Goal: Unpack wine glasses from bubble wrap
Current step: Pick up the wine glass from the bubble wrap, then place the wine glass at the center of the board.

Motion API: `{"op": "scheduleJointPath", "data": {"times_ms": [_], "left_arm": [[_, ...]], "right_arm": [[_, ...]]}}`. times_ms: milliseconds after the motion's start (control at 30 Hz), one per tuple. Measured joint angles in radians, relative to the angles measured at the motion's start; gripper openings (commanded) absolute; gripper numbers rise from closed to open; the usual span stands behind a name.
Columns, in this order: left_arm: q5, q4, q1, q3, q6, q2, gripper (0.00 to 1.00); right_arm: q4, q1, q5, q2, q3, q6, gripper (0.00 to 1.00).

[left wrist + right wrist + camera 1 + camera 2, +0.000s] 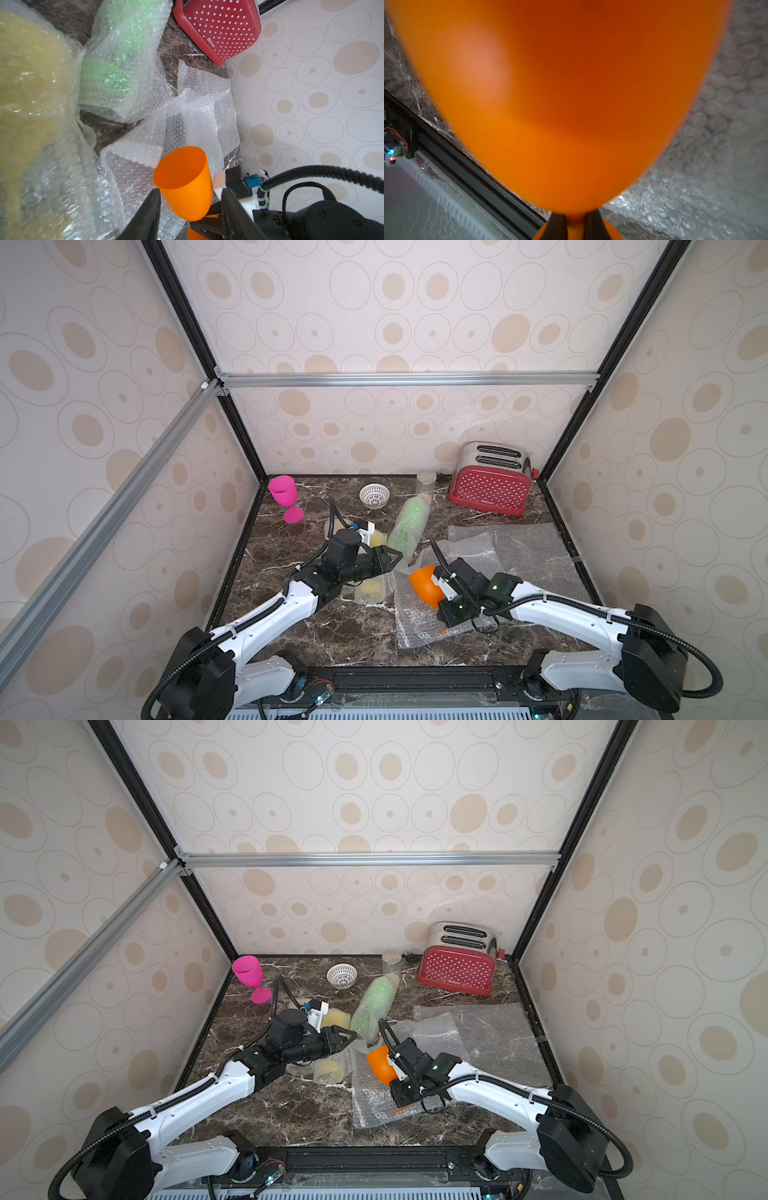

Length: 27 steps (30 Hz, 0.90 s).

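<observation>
Wrap tube [143,93] holds green goblet [126,39], probably; right fingers [555,227] pinch orange goblet [426,585].

Smooth, matt plastic orange goblet [182,187], clear crinkly plastic bubble wrap [197,116], glossy marble-look tabletop [332,635]

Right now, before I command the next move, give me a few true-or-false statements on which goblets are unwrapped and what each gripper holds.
1. The right gripper grips the orange goblet by its stem. True.
2. The pink goblet is wrapped. False: it stands bare and upright near the back left corner.
3. The green goblet lies inside bubble wrap. True.
4. The left gripper holds the orange goblet. False: its jaws stand open, holding nothing.
</observation>
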Motion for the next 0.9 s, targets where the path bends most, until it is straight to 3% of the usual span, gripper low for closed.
{"op": "scheduleJointPath", "data": {"times_ms": [633, 900], "left_arm": [[0.179, 0.011, -0.005, 0.003, 0.036, 0.091, 0.49], [0.226, 0.032, -0.031, 0.015, 0.043, 0.126, 0.43]], "right_arm": [[-0.074, 0.003, 0.009, -0.176, 0.018, -0.137, 0.13], [-0.105, 0.024, 0.032, -0.213, 0.055, -0.211, 0.13]]}}
